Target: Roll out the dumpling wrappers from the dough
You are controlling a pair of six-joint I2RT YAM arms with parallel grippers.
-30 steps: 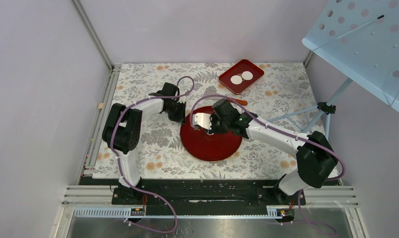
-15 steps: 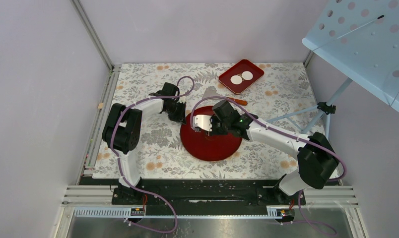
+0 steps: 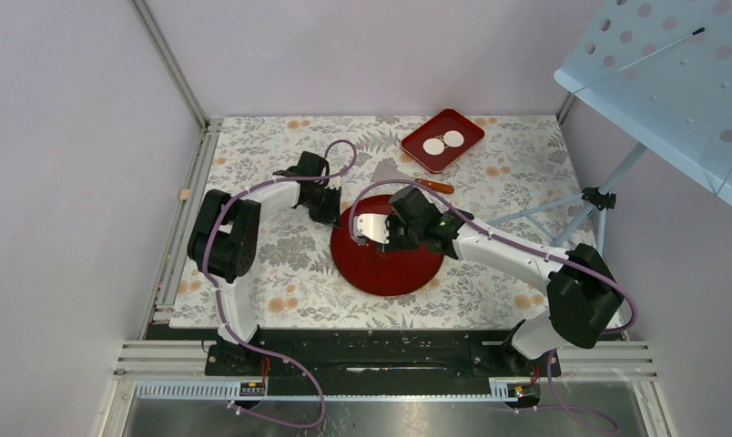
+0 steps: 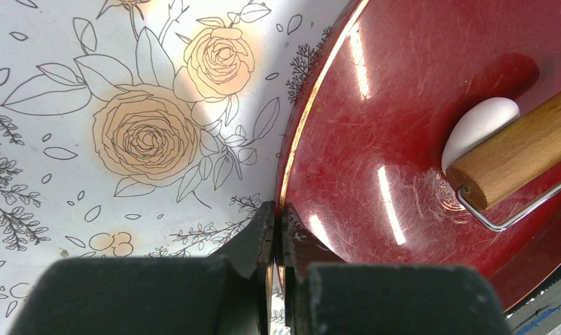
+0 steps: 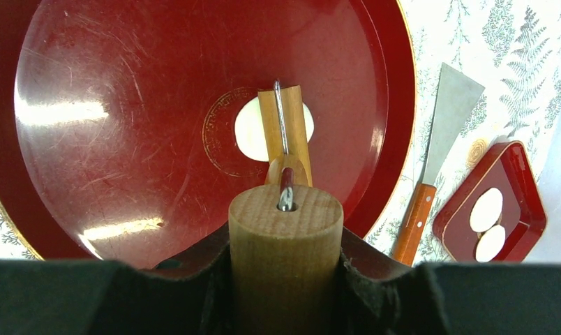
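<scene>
A big red plate [image 3: 394,273] sits on the flowery desk [image 3: 253,264]. The left pincer [image 3: 330,214] is at its left edge; the right pincer [image 3: 385,232] is over it. Behind, a small red tray [image 3: 468,132] holds 2 white dumpling wrappers [image 3: 433,146], a scraper [image 3: 410,177] nearby.

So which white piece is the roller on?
The dough on the round red plate, under the wooden roller; the two wrappers lie in the small tray.

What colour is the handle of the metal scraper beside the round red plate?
The scraper handle is orange-brown wood; the right wrist view shows it best.
</scene>
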